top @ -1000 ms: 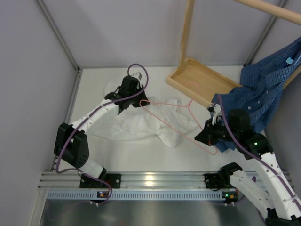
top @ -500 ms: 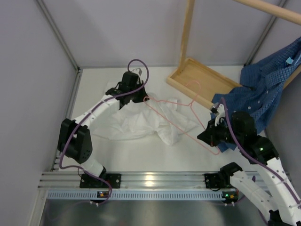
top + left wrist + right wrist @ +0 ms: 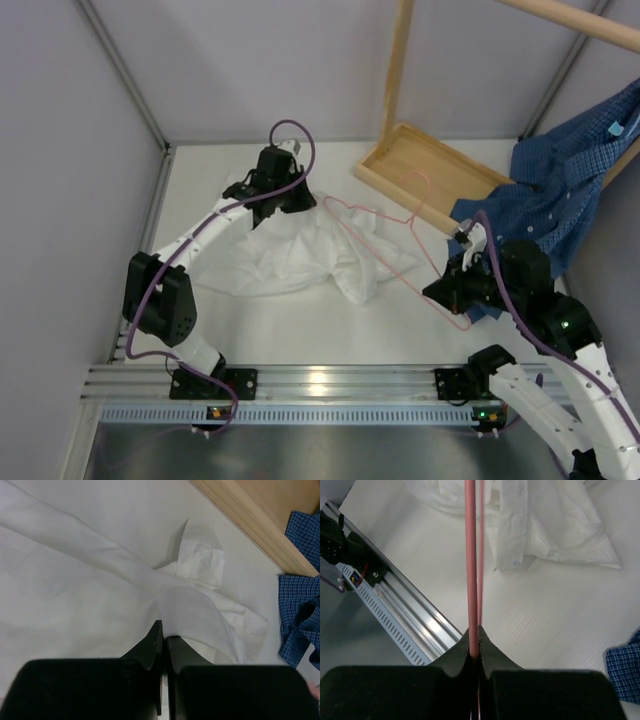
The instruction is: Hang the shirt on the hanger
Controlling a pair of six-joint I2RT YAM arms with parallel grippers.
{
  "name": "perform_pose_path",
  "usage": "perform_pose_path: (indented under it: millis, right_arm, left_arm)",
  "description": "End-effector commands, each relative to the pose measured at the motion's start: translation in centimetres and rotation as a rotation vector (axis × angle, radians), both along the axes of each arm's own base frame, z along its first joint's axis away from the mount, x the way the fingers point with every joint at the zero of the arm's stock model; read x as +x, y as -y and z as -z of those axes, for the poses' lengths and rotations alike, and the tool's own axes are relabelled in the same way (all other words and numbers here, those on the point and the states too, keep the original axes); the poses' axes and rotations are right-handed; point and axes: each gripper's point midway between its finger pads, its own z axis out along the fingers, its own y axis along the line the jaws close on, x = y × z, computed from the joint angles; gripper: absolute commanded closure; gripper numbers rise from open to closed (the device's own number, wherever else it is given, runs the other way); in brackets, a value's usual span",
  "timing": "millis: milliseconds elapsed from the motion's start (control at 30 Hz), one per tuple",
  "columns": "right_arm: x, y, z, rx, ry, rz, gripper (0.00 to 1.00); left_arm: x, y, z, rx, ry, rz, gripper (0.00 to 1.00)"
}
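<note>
The white shirt (image 3: 290,255) lies crumpled on the table left of centre. My left gripper (image 3: 287,199) is at its far edge, shut on a fold of the white fabric (image 3: 190,612). The pink wire hanger (image 3: 385,235) slants across the shirt's right part, with its hook (image 3: 420,183) over the wooden tray. My right gripper (image 3: 447,296) is shut on the hanger's near right corner. In the right wrist view the pink wire (image 3: 471,555) runs straight up from between the closed fingers (image 3: 490,647), over the shirt (image 3: 545,525).
A light wooden rack with a tray base (image 3: 420,170) stands at the back right. A blue checked shirt (image 3: 560,195) hangs from it beside my right arm and shows in the left wrist view (image 3: 300,615). The aluminium rail (image 3: 320,385) runs along the near edge. Grey walls enclose the table.
The hanger has shifted right, its left corner now further from the left gripper. My right gripper has risen a little. The left gripper has moved slightly back, holding the shirt.
</note>
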Motion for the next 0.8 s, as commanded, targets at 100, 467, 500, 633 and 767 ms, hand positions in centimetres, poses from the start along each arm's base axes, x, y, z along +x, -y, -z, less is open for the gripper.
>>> perform_pose_path:
  millis: [100, 467, 500, 633, 767]
  right_arm:
    - [-1.4, 0.6, -2.8, 0.021, 0.078, -0.010, 1.00]
    - [-0.2, -1.2, -2.8, 0.059, 0.047, -0.064, 1.00]
    - [0.0, -1.3, -2.6, 0.058, 0.039, -0.063, 1.00]
    - [1.9, -2.3, -1.9, 0.054, 0.015, -0.065, 1.00]
    - [3.6, -3.3, -1.5, 0.027, 0.004, -0.059, 1.00]
  left_arm:
    - [1.7, -1.1, -0.9, 0.038, 0.038, -0.046, 1.00]
    - [0.8, 0.1, -1.9, -0.023, 0.028, 0.008, 1.00]
    - [0.5, 0.5, -2.2, -0.040, 0.026, 0.026, 1.00]
    - [-0.7, 1.7, -2.6, -0.104, 0.008, 0.084, 1.00]
    - [-1.1, 1.5, -2.3, -0.109, 0.007, 0.081, 1.00]
